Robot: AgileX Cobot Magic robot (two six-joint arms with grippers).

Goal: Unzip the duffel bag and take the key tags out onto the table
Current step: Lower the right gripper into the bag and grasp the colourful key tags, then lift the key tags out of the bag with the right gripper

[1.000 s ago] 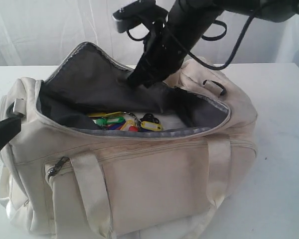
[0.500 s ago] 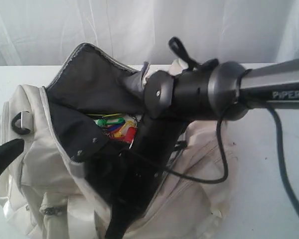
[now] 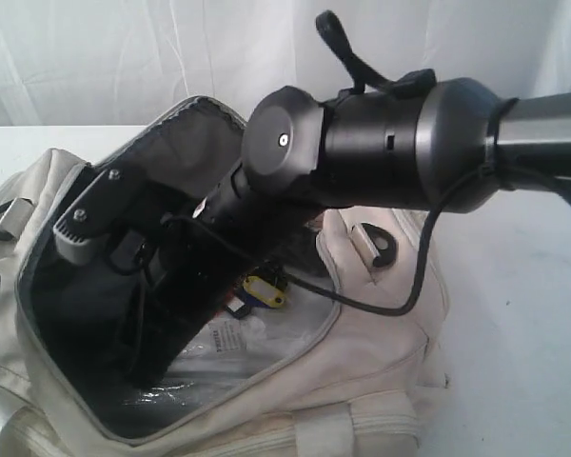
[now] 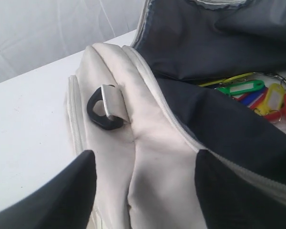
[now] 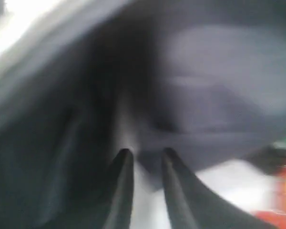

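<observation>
Ok, right claw (image 5: 145,168) is inside the unzipped duffel bag (image 3: 385,328), jaws narrow and empty. Key tags (image 3: 264,291) lie on the bag floor to its right, slightly farther. Left claw (image 4: 143,191) is wide, over the bag's left end.

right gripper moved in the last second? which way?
Yes. The right gripper was up near the far edge of the table; it has dropped toward the camera, down inside the duffel bag.

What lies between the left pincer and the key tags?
Left wrist view: between pincer and tags lie the bag, its cream end, and a fold of dark lining.
</observation>
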